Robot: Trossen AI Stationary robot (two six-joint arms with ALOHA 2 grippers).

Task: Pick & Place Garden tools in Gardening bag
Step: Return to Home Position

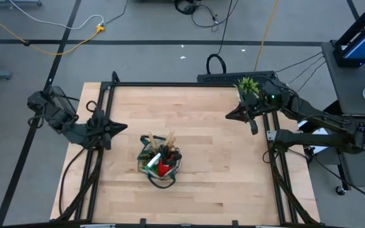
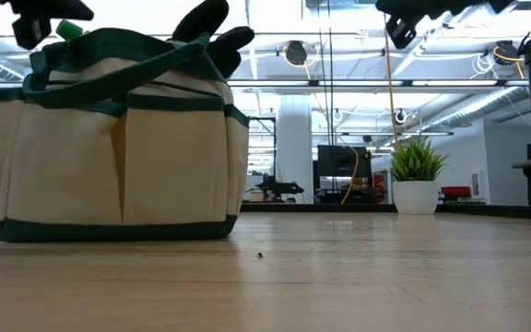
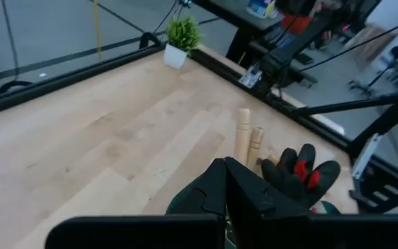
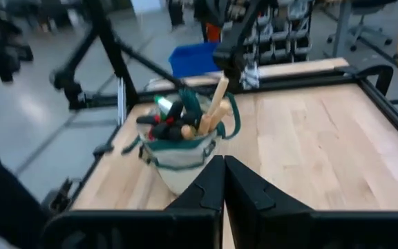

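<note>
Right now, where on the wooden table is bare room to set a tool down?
Bare wood runs from the round tan fabric bag with green trim to the table's right edge and to the small green potted plant. Crowded: between bag and left gripper, and beside the plant, near the right gripper.

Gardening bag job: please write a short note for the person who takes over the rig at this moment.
Left gripper: fingers shut, empty, over the left side of the table.
Right gripper: fingers shut, empty, at the far right, beside the potted plant.
Gardening bag: stands near the table's middle, holding wooden-handled tools and the red-and-black glove.
Done: no tool shows outside the bag.
Left: probably only bringing both arms home.
</note>
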